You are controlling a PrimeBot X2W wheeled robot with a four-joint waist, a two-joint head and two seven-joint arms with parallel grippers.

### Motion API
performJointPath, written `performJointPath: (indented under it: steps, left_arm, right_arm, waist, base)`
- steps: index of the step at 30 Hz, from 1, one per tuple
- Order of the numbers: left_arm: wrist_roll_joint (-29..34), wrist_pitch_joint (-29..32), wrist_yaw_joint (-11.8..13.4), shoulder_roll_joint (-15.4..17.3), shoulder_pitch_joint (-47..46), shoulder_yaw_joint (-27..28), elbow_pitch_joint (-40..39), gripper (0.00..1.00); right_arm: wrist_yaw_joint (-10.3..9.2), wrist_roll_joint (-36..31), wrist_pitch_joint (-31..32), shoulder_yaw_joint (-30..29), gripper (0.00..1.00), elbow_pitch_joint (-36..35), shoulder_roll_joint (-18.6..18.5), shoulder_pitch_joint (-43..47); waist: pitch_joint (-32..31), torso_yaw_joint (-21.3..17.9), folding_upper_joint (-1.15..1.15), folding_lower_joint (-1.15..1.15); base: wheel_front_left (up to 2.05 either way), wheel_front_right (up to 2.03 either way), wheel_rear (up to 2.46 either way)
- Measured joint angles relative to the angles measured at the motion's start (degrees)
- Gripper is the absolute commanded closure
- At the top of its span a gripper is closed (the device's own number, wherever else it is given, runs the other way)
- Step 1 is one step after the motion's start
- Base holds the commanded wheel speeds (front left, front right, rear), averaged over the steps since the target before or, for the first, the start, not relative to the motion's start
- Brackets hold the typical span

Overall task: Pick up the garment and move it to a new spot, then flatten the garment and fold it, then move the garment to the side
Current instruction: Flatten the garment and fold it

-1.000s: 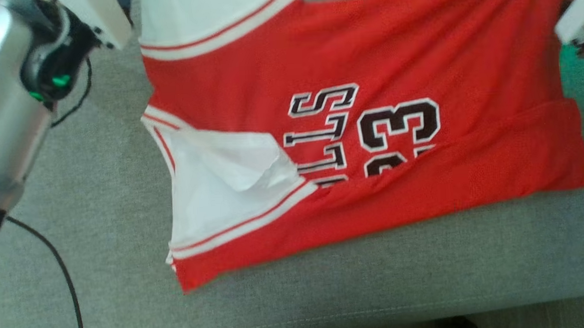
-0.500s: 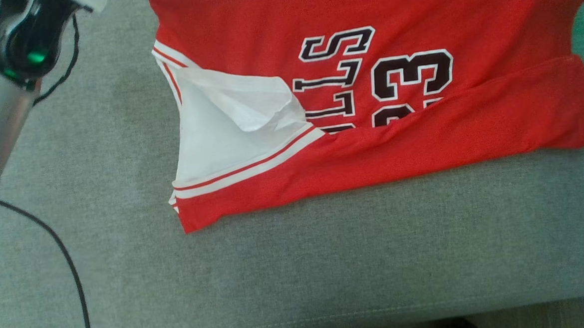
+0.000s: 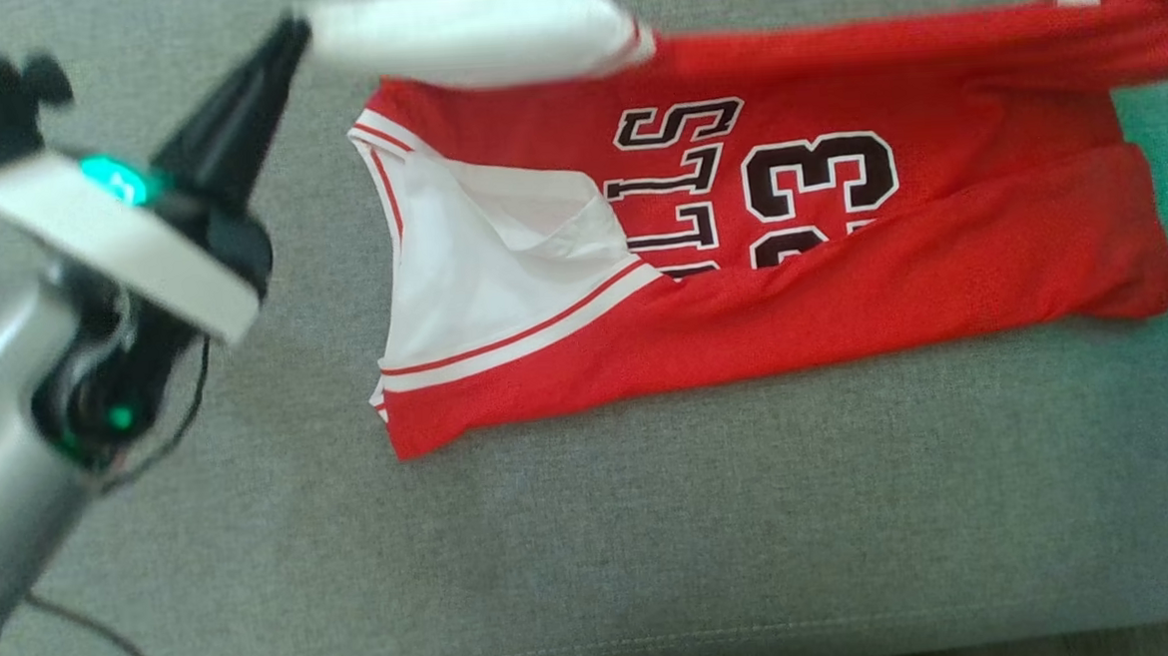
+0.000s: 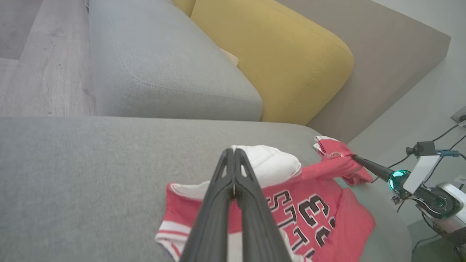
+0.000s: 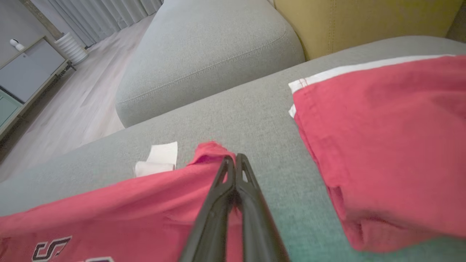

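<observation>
**A:** Head view first: where is the garment?

**B:** The garment (image 3: 842, 284), a red jersey with white trim and dark numbers, lies across the middle of the frame on the grey sofa seat (image 3: 655, 544). Its lower long edge is folded up over the numbers. At the upper left, the left gripper (image 3: 295, 31) has its fingers pressed together on a white part of the garment. That part is lifted and blurred along the top of the frame. A red strip is raised at the upper right too.

**A:** What does the left wrist view add?

**B:** The pinch itself: the two dark fingers meet at centre on the white shoulder piece. It also shows the right gripper (image 4: 355, 158) at the right of the frame, closed to a narrow point on the red edge. Fabric is stretched between the two grippers. Behind are a yellow cushion (image 4: 284, 58) at the top and a wooden floor (image 4: 43, 65) at the upper left.

**A:** And the right wrist view?

**B:** The right gripper's fingers are tight together at centre on a red corner of the garment. A small white tag (image 5: 158, 158) shows just left of the tips. At the right of the frame sits a bunched red cloth (image 5: 382, 145) with a white edge. I cannot tell whether it belongs to the same garment. Curtains (image 5: 120, 9) hang at the top left.
</observation>
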Motion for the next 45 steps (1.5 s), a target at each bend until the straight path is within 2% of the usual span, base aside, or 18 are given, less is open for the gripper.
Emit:
performJointPath:
  steps: [4, 7, 11, 14, 15, 16, 17, 18, 19, 20, 24, 26, 28, 31, 35, 38, 41, 45]
  left_arm:
    - [-0.31, -0.47, 1.25, 3.46, 5.34, -0.96, -5.82, 1.0]
    - [-0.32, -0.9, 3.16, 5.34, 9.2, -1.72, -10.14, 1.0]
    - [-0.31, -0.94, 3.93, 6.05, 12.99, -3.89, -13.55, 1.0]
    - [0.35, -0.94, 5.03, 5.99, 14.61, -5.1, -13.17, 1.0]
    - [0.46, -0.98, 5.24, 5.8, 14.84, -5.13, -12.63, 1.0]
    - [0.45, -1.04, 5.43, 5.53, 15.02, -5.11, -12.04, 1.0]
    - [0.44, -1.3, 5.43, 5.05, 15.14, -5.08, -11.44, 1.0]
    - [0.43, -1.49, 5.34, 4.46, 15.25, -5.06, -10.99, 0.65]
    - [0.33, -1.6, 4.97, 3.7, 15.36, -5.0, -10.57, 0.25]
    - [0.07, -1.86, 4.9, 2.81, 15.64, -4.69, -10.27, 0.0]
    - [1.36, -2.41, 6.11, 0.32, 18.06, -3.26, -9.67, 0.0]
    - [3.99, -2.46, 8.39, -0.75, 20.13, -1.29, -9.17, 0.0]
    - [7.88, -2.53, 11.54, -3.41, 23.01, 4.07, -8.46, 0.0]
    - [13.61, -2.63, 15.04, -9.91, 28.32, 12.8, -7.82, 0.0]
    - [25.85, -2.71, 18.62, -16.14, 36.28, 18.89, -6.73, 0.0]
    - [34.09, -2.74, 20.71, -20.35, 40.25, 23.1, -6.99, 0.0]
    - [43.18, -2.78, 21.56, -22.6, 41.97, 23.98, -7.09, 0.0]
    - [54.59, -2.78, 22.71, -24.04, 43.02, 21.54, -5.76, 0.0]
  right_arm:
    - [0.0, 0.03, 1.14, -1.75, 1.0, -2.87, 0.97, 4.95]
    - [0.0, -0.04, 1.7, -3.05, 1.0, -5.01, 1.58, 8.01]
    - [0.0, -0.66, 2.93, -3.5, 1.0, -7.45, 2.47, 11.38]
    - [0.0, -1.43, 3.58, -3.6, 1.0, -7.78, 3.13, 13.56]
    - [0.0, -1.6, 3.63, -3.61, 0.97, -7.8, 3.27, 14.15]
    - [0.0, -1.6, 3.66, -3.59, 0.64, -7.79, 3.5, 14.54]
    - [0.0, -1.62, 3.66, -3.55, 0.08, -7.8, 3.79, 14.79]
    - [0.0, -1.62, 3.64, -3.32, 0.0, -7.86, 4.12, 14.97]
    - [0.0, -1.58, 3.55, -2.94, 0.0, -7.97, 4.27, 15.11]
    - [0.0, -1.33, 3.37, -2.82, 0.0, -8.2, 4.46, 15.2]
    - [0.0, -0.15, 0.88, -3.54, 0.0, -9.2, 4.78, 16.1]
    - [0.0, 0.11, -0.45, -4.33, 0.0, -9.5, 5.11, 17.67]
    - [0.0, 0.48, -1.65, -5.44, 0.0, -9.75, 6.11, 19.89]
    - [0.0, 0.48, -3.65, -6.46, 0.0, -10.11, 8.08, 23.41]
    - [0.0, 0.43, -5.35, -7.22, 0.0, -9.83, 10.25, 26.77]
    - [0.0, -1.96, -6.35, -7.58, 0.0, -8.98, 10.25, 27.26]
    - [0.0, -5.57, -7.25, -8.33, 0.0, -6.64, 9.61, 26.7]
    - [0.0, -10.48, -7.26, -11.38, 0.0, -1.38, 8.81, 23.4]
  waist:
    - [-0.98, 0.14, 0.0, 0.0]
    - [-1.31, 0.27, 0.0, 0.0]
    - [-1.26, 0.71, 0.0, 0.0]
    - [-0.95, 0.91, 0.0, 0.0]
    - [-0.89, 1.04, 0.0, 0.0]
    - [-0.87, 1.13, 0.0, 0.0]
    - [-0.93, 1.19, 0.0, 0.0]
    - [-1.07, 1.2, 0.0, 0.0]
    - [-1.29, 1.18, 0.0, 0.0]
    - [-1.59, 1.15, 0.0, 0.0]
    - [-3.25, 0.93, 0.0, 0.0]
    - [-4.29, 0.78, 0.0, 0.0]
    - [-5.49, 0.71, 0.0, 0.0]
    - [-7.45, 0.86, 0.0, 0.0]
    - [-10.1, 1.31, 0.0, 0.0]
    - [-11.36, 2.22, 0.0, 0.0]
    - [-11.95, 3.7, 0.0, 0.0]
    - [-12.15, 6.12, 0.0, 0.0]
  base:
    - [0.0, 0.0, 0.0]
    - [0.0, 0.0, 0.0]
    - [0.0, 0.0, 0.0]
    - [0.0, 0.0, 0.0]
    - [0.0, 0.0, 0.0]
    - [0.0, 0.0, 0.0]
    - [0.0, 0.0, 0.0]
    - [0.0, 0.0, 0.0]
    - [0.0, 0.0, 0.0]
    - [0.0, 0.0, 0.0]
    - [0.0, 0.0, 0.0]
    - [0.0, 0.0, 0.0]
    - [0.0, 0.0, 0.0]
    - [0.0, 0.0, 0.0]
    - [0.0, 0.0, 0.0]
    - [0.0, 0.0, 0.0]
    - [0.0, 0.0, 0.0]
    - [0.0, 0.0, 0.0]
